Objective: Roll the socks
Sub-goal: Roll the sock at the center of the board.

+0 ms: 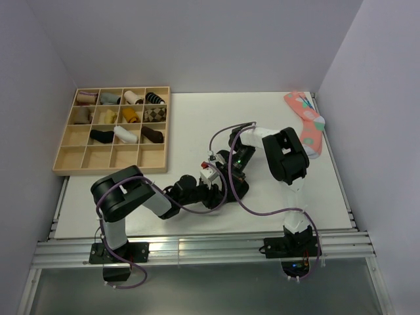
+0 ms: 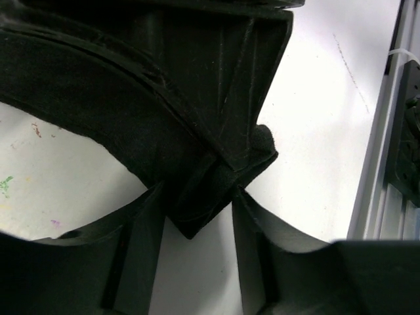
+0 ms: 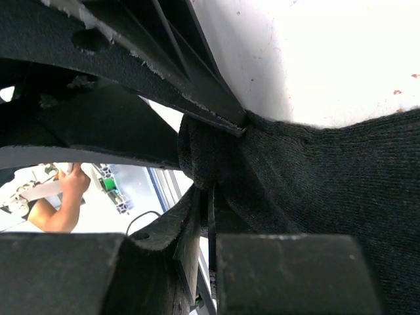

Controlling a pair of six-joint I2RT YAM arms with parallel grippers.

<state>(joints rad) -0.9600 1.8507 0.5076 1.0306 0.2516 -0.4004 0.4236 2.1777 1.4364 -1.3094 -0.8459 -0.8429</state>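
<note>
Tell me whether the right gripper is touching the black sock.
Touching. The right wrist view shows the right gripper shut, its fingers pinching a fold of the black sock.

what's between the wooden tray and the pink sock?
The robot arms and the black sock are between the wooden tray and the pink sock, as the top view shows.

Matte white table top (image 1: 197, 125) fills the middle of the overhead view; close up it shows faint coloured specks & scuffs. Plain pale grey-lilac walls box it in on 3 sides: back wall (image 1: 197, 39), left wall (image 1: 26, 131), right wall (image 1: 387, 131). A silver aluminium rail frame (image 1: 210, 249) runs along the near edge, w/ a dull grey surface (image 1: 197, 289) below; can't tell if that's floor. Light is bright & even, shadows soft, strong glare on the table in the rt wrist view.
</note>
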